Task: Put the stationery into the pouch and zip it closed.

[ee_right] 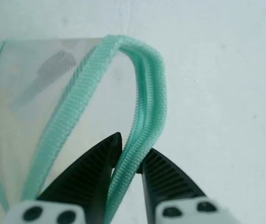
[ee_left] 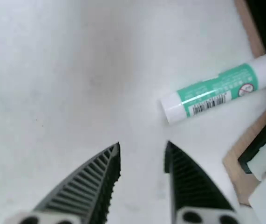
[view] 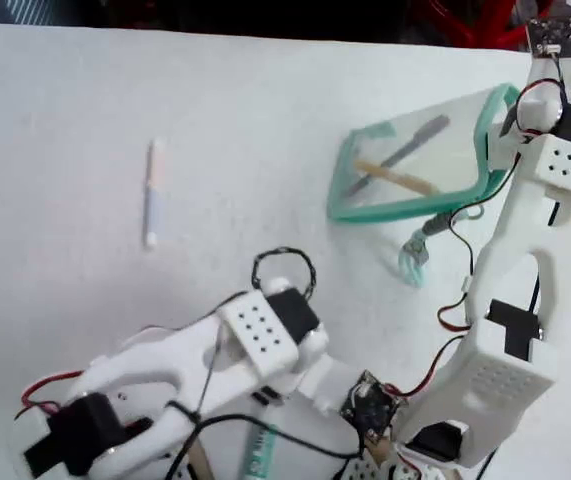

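Note:
A clear pouch [view: 420, 160] with green trim lies at the back right, holding a grey pen [view: 405, 152] and a wooden pencil [view: 395, 177]. My right gripper [view: 511, 120] is at the pouch's right end. In the right wrist view it [ee_right: 128, 156] is shut on the green zipper edge [ee_right: 144, 107]. A green-and-white glue stick [ee_left: 216, 93] lies on the table near the front edge [view: 261, 457]. My left gripper [ee_left: 142, 154] stands open just beside it, touching nothing. A white and blue pen [view: 153, 195] lies alone at the left.
The pouch's zipper pull tab [view: 415, 255] trails onto the table toward the front. Both arm bases and their cables [view: 285, 265] crowd the front middle. The arm bases' wooden mounting [ee_left: 251, 37] runs just beside the glue stick.

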{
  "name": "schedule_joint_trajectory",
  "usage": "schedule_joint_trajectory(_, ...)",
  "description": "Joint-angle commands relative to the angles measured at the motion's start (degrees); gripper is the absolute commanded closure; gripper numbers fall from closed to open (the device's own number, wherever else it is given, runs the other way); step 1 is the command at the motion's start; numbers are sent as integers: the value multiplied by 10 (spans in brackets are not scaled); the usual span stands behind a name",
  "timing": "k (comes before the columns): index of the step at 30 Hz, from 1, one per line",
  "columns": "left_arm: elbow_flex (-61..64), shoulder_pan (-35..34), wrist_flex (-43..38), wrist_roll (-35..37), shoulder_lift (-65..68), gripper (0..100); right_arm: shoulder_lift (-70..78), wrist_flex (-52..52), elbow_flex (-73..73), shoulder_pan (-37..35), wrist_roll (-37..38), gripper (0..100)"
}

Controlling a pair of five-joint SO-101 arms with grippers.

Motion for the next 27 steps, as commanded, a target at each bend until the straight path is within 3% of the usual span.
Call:
schedule_joint_trajectory(1,21,55,-18,42,-38,786,14,-8,-5,9,18,980)
schedule_joint_trajectory(4,46,72,-17,98,-38,784,21,-22,-5,22,25,980)
schedule_joint_trajectory(10,40,76,-10,311,-29,748,22,-36,0,24,25,980)
schedule_joint_trajectory(14,-33,71,-22,536,59,739,22,-35,0,21,25,980)
schedule_joint_trajectory(20,-177,71,69,863,306,745,31,-36,-2,31,25,980)
schedule_joint_trajectory(24,-268,73,150,854,400,745,31,-37,-2,31,25,980)
schedule_joint_trajectory(27,-273,76,156,847,385,751,31,-57,-3,47,25,980)
